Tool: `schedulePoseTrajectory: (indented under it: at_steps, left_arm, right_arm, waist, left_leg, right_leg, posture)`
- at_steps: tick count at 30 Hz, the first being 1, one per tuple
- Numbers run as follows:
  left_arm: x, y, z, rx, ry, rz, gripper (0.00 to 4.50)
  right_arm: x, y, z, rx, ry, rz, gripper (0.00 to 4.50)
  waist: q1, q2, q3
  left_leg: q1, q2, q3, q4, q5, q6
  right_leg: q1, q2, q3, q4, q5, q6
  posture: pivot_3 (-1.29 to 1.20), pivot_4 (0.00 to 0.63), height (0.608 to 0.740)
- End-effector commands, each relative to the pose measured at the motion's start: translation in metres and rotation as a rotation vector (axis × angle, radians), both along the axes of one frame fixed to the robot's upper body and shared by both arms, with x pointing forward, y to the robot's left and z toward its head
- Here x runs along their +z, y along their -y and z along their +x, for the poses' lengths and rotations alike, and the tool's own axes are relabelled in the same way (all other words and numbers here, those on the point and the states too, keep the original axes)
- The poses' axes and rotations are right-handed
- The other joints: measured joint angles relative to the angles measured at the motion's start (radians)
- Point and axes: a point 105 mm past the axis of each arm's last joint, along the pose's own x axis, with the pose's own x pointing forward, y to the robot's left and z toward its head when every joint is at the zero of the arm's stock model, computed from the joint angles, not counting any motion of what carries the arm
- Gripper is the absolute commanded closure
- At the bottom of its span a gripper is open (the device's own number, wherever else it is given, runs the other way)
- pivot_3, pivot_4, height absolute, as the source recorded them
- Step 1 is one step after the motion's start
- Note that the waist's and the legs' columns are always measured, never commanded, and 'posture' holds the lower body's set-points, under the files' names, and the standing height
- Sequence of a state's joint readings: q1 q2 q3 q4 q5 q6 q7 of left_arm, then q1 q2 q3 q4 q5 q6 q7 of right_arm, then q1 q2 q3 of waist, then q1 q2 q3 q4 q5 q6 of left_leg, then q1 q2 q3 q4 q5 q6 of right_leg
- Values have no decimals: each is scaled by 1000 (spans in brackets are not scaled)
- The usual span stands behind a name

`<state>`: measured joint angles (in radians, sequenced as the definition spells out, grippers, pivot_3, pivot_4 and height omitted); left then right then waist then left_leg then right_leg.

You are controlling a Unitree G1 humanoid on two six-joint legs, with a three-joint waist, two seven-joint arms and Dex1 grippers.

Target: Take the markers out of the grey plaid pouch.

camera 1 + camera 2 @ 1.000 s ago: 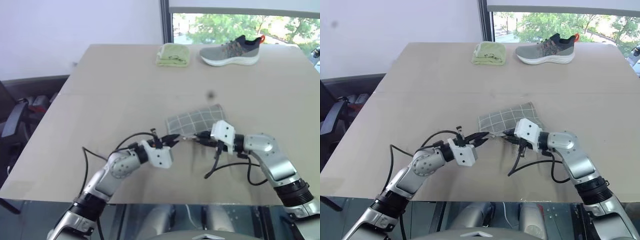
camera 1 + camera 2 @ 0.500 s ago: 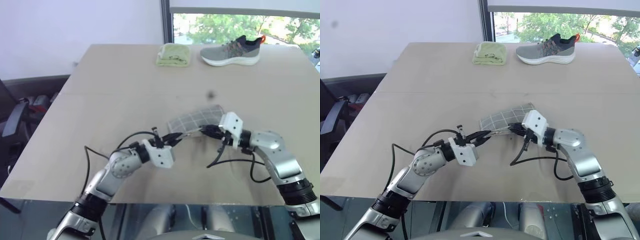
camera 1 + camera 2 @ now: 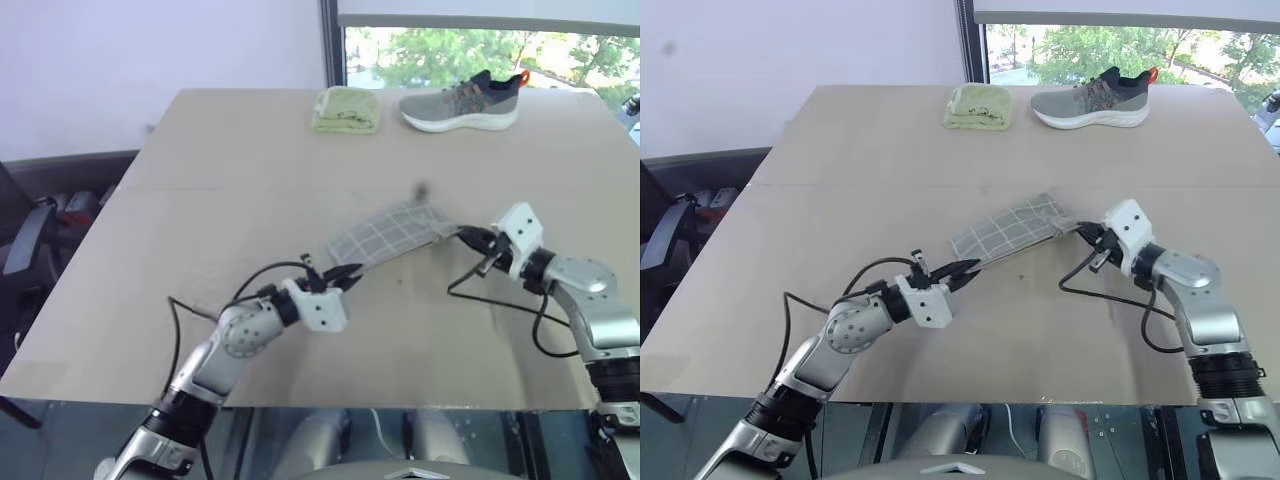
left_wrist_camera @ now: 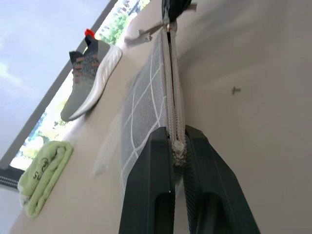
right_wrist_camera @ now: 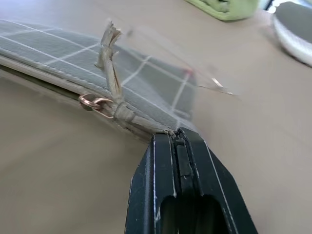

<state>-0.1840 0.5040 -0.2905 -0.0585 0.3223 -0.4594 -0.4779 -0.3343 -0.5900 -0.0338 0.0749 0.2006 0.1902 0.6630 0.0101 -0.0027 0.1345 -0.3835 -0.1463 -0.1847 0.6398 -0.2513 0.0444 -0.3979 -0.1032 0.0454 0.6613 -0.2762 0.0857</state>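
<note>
Bench (image 3: 230, 150): wide smooth tan top, lots of bare room all round centre; far edge holds grey knit shoe (image 3: 462, 100) w/ white sole and folded yellow-green cloth (image 3: 346, 110), well apart from the work. Grey plaid pouch (image 3: 385, 233), flat soft fabric w/ thin white grid, stretched taut mid-bench between both hands. Left hand (image 3: 349, 276) clamped tight on its near-left end; right hand (image 3: 468, 236) pinched closed on its right end by the zip. Markers not visible.
</note>
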Motion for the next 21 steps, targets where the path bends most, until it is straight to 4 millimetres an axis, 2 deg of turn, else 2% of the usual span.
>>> schedulePoseTrajectory:
  at_steps: [1,4,7,8,10,12,13,14,16,21]
  left_arm:
    - [4,-11,1,35,0,-13,4500]
    - [5,-10,0,29,-12,-25,4500]
    - [6,-9,0,27,-25,-43,4500]
    - [7,-8,0,28,-28,-50,4500]
    - [8,-7,0,28,-31,-59,4500]
    - [9,-6,1,27,-33,-60,4500]
    - [9,-6,1,26,-33,-60,4500]
    - [9,-5,1,26,-33,-61,4500]
    - [9,-5,1,25,-34,-62,4500]
    - [13,-2,4,27,-39,-85,4500]
  right_arm:
    - [33,90,17,-442,121,61,4463]
    - [32,104,16,-525,111,123,4463]
    - [32,100,14,-503,89,189,4463]
    - [32,96,13,-484,84,190,3920]
    - [32,90,11,-456,78,188,3158]
    - [34,81,11,-417,74,209,2215]
    - [34,78,10,-398,70,218,1545]
    - [35,71,9,-362,66,225,1266]
    - [34,60,6,-305,46,225,150]
    - [34,4,-24,71,-55,259,150]
  waist:
    - [1,0,0]
    - [1,0,0]
    - [1,0,0]
    - [4,0,0]
    - [10,1,1]
    - [3,1,1]
    - [-1,1,1]
    - [-6,1,1]
    - [-16,2,1]
    - [-20,2,1]
  left_leg:
    - [0,0,0,0,0,0]
    - [0,0,0,0,0,0]
    - [0,0,0,0,0,0]
    - [0,0,1,0,0,0]
    - [-1,-1,0,0,0,0]
    - [-1,-1,0,0,0,0]
    - [-1,0,1,0,0,0]
    - [0,0,2,0,0,0]
    - [1,1,2,0,0,0]
    - [0,1,2,0,0,0]
  right_leg:
    - [0,0,0,1,0,0]
    - [0,0,0,1,0,0]
    - [0,0,1,-1,0,0]
    - [0,0,1,-1,0,0]
    - [0,1,0,-1,0,0]
    - [-1,1,0,-1,0,0]
    - [-1,0,1,-1,0,0]
    - [-1,0,2,0,0,0]
    - [-1,1,2,2,0,0]
    - [-1,0,2,1,0,0]
  posture:
    - [0,150,740]
    - [0,150,740]
    - [0,150,740]
    - [0,150,740]
    - [0,150,740]
    - [0,150,740]
    - [0,150,740]
    - [0,150,740]
    - [0,150,740]
    - [0,150,740]
